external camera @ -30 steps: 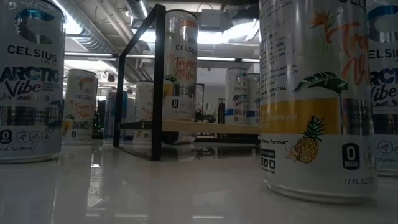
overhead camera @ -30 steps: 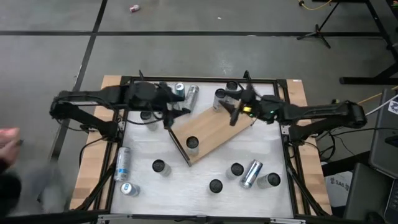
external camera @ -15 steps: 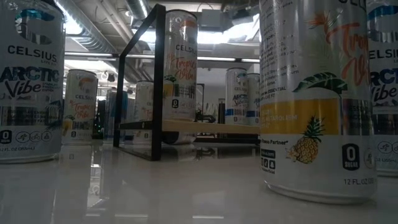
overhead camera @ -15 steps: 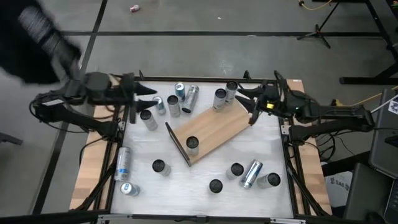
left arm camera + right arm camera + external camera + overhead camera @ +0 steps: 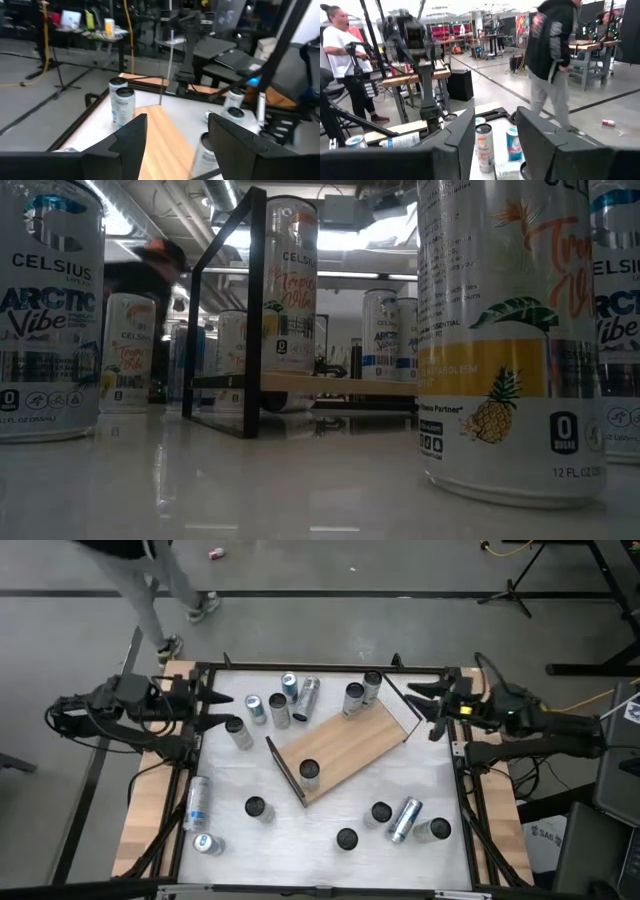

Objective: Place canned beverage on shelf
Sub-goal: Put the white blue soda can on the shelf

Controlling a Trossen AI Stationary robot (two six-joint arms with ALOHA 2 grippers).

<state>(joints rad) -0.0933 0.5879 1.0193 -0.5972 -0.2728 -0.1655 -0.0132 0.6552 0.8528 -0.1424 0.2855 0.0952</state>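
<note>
The shelf (image 5: 345, 755), a light wood-grain board with a dark end panel (image 5: 285, 770), lies slantwise mid-table. It also shows in the low view (image 5: 330, 384) and the left wrist view (image 5: 160, 132). One can (image 5: 309, 771) stands upright on the board near the panel, and shows in the low view (image 5: 290, 300). My left gripper (image 5: 218, 708) is open and empty at the table's left edge. My right gripper (image 5: 418, 705) is open and empty at the right edge, beyond the shelf's open end. Both wrist views show the open fingers (image 5: 175, 137) (image 5: 495, 132).
Several cans stand at the table's far side (image 5: 279, 710) (image 5: 352, 698). More stand or lie along the near side (image 5: 381, 812) (image 5: 405, 819) (image 5: 255, 807). A can (image 5: 197, 802) lies on the left. A person (image 5: 150, 580) walks past the far left corner.
Both arms have drawn back from over the shelf, the left toward the table's left edge, the right toward its right edge. The cans at the far left now show uncovered. A person has walked past behind the left arm. The shelf and its can have kept still.
</note>
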